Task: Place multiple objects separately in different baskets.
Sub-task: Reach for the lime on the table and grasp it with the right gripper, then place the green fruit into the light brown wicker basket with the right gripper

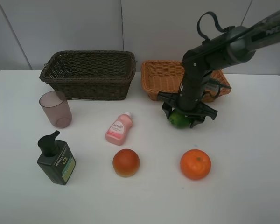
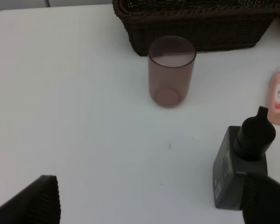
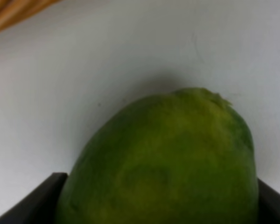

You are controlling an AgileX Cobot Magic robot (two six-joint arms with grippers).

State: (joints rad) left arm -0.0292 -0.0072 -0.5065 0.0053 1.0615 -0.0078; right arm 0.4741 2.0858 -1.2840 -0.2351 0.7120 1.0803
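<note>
Right gripper centre-right of frame, jaws clamping green oval lime; lime's long axis along fingers, nubbed end outward. Left gripper jaws wide, empty.

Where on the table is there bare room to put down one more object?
Most room: the bare table right of the orange and lime. Also left of the cup. Crowded: between the cup, pink bottle and pump bottle.

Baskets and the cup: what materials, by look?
Dark basket: woven wicker-like strands, matte dark brown, weave visible. Light basket: similar weave, orange-brown; natural or plastic, can't tell. Cup: translucent mauve, probably plastic; its base shows through the wall.
</note>
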